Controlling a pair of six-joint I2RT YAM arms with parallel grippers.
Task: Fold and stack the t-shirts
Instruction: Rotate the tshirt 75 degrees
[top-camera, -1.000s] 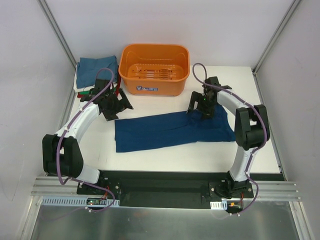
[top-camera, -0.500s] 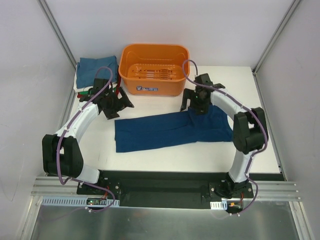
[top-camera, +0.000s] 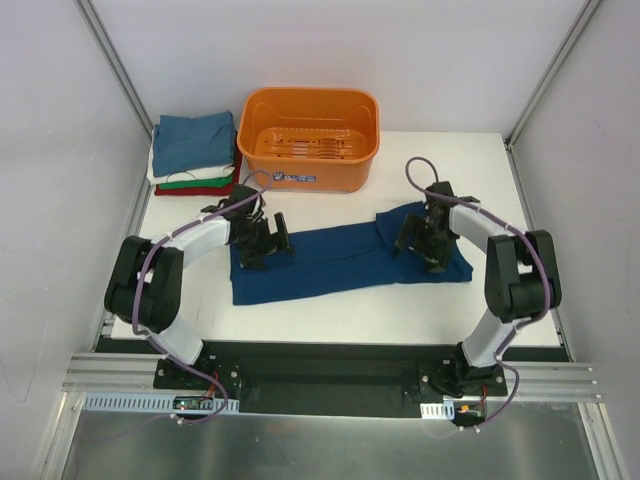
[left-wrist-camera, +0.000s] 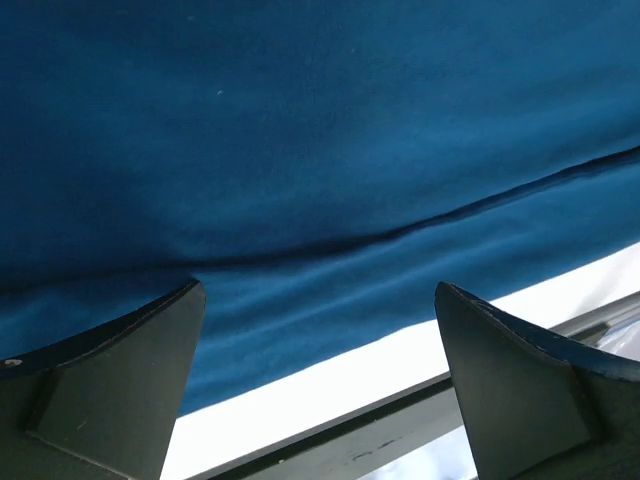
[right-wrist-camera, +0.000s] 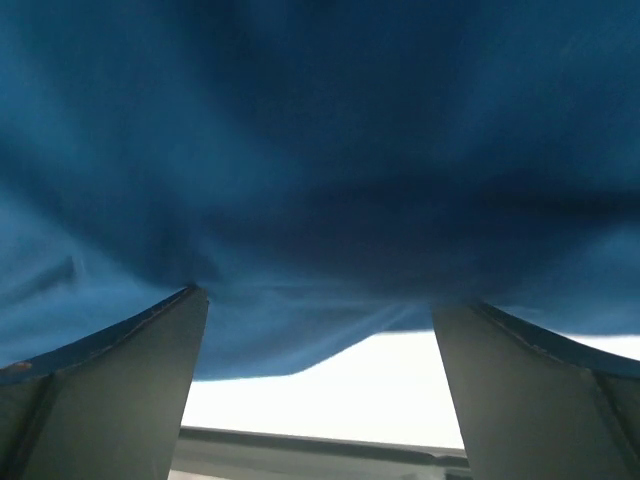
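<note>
A dark navy-blue t-shirt lies folded into a long strip across the middle of the white table. My left gripper hovers low over its left end, jaws open. My right gripper is over its right end, also open. In the left wrist view the blue cloth fills the frame, with both dark fingers spread wide and nothing pinched between them. The right wrist view shows the same: blue cloth, fingers apart, their tips at the cloth's near edge. Folded t-shirts are stacked at the back left, teal on top.
An orange plastic basket stands at the back centre, just behind the navy shirt. The stack sits against the left wall. White table shows beyond the cloth's near edge, with the dark front rail past it.
My left arm has swung from beside the stack down onto the navy shirt's left end, uncovering the stack. My right gripper has moved from the shirt's back edge toward its right end.
</note>
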